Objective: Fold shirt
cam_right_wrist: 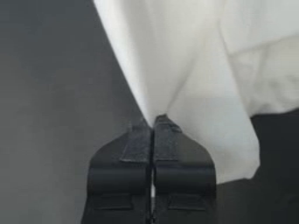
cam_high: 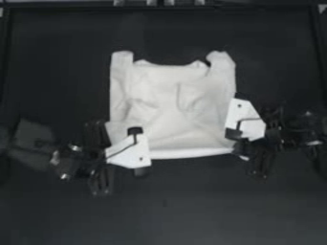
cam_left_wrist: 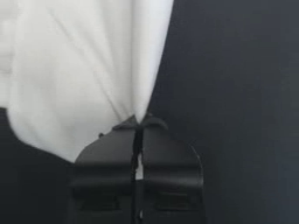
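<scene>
The white shirt point(cam_high: 169, 103) lies in the middle of the dark table, neck and sleeves toward the far edge, with soft wrinkles across its body. My left gripper point(cam_high: 131, 136) is at the shirt's near-left corner and is shut on the cloth; the left wrist view shows the shirt point(cam_left_wrist: 81, 65) pinched and drawn to a point between my jaws point(cam_left_wrist: 140, 124). At the near-right corner my right gripper point(cam_high: 231, 135) is also shut on the shirt point(cam_right_wrist: 192, 65), the fabric gathered at the jaw tips point(cam_right_wrist: 154, 122).
Bare dark table point(cam_high: 172, 206) surrounds the shirt on all sides. The left arm point(cam_high: 51, 153) comes in from the lower left and the right arm point(cam_high: 294, 131) from the right. A dark frame runs along the table's far edge point(cam_high: 159, 5).
</scene>
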`<state>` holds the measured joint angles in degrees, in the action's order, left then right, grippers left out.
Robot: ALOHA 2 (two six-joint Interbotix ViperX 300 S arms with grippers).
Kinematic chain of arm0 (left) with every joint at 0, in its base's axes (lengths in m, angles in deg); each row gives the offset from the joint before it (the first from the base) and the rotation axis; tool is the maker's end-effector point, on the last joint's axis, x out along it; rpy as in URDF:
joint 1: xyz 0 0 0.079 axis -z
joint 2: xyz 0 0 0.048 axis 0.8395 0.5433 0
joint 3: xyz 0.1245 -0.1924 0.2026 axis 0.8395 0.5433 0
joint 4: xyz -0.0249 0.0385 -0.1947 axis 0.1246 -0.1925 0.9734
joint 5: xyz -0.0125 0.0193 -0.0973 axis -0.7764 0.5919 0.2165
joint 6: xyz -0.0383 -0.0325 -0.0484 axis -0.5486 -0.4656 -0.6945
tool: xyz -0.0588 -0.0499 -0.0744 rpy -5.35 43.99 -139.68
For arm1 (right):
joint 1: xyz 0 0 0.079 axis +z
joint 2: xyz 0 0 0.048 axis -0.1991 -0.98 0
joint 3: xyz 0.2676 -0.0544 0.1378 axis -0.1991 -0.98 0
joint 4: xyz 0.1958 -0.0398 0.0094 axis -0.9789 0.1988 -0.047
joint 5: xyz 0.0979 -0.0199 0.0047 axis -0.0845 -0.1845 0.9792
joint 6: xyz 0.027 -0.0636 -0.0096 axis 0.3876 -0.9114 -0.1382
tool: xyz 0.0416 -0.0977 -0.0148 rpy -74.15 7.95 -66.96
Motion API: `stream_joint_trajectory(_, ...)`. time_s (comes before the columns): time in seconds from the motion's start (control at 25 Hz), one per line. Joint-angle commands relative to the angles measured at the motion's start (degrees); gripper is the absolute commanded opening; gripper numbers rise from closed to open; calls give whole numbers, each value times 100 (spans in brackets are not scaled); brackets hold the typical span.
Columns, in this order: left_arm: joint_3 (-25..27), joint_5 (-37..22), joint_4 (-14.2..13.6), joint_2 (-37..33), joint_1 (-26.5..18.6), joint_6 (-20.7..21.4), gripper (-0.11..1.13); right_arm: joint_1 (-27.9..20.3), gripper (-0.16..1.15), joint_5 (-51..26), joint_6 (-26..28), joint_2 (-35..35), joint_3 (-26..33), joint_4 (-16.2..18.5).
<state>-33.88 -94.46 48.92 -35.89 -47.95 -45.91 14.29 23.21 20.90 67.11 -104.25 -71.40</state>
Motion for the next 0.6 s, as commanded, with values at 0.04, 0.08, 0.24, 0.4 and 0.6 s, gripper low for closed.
stream_joint_trajectory(0.04, -44, -396, -70, -580, 396, -431, 4, 360, 6, -211, 510, 141, 255, 343)
stream_joint_trajectory(0.08, -53, -501, -79, -606, 510, -554, 4, 475, 6, -264, 677, 141, 299, 457)
stream_joint_trajectory(0.24, -123, -773, -79, -633, 967, -1081, 4, 896, 6, -519, 1406, 141, 475, 747)
stream_joint_trajectory(0.4, -220, -879, -132, -650, 1362, -1644, 4, 1362, 6, -809, 2180, 141, 650, 1020)
stream_joint_trajectory(0.6, -360, -932, -281, -773, 1626, -2162, 4, 1705, 6, -923, 2865, 149, 773, 1125)
